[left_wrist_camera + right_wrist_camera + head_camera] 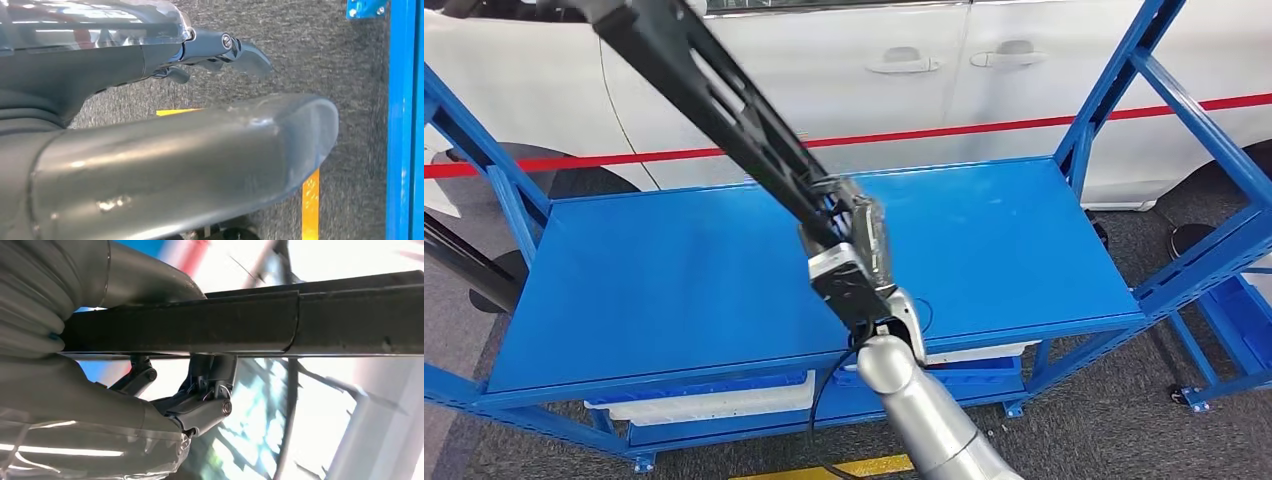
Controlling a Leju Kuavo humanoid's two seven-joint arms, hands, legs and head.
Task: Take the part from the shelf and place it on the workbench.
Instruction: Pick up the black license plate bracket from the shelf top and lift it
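Note:
A long black part (714, 95), a slim bar-like frame, runs slantwise from my right hand (854, 250) up to the far left, above the blue shelf top (644, 280). My right hand grips its lower end over the middle of that surface, a little above it. Up close in the right wrist view, the black part (300, 322) lies across the palm of the right hand (75, 365), whose fingers (200, 407) are wrapped under it. My left hand (150, 165) hangs over grey carpet, holding nothing, its fingers apart.
Blue uprights (1114, 85) and slanted braces stand at both ends of the shelf. A white car (904, 70) is parked close behind, beyond a stretched red tape. White and blue bins (714, 400) sit on the lower level. Yellow floor tape (310, 200) crosses the carpet.

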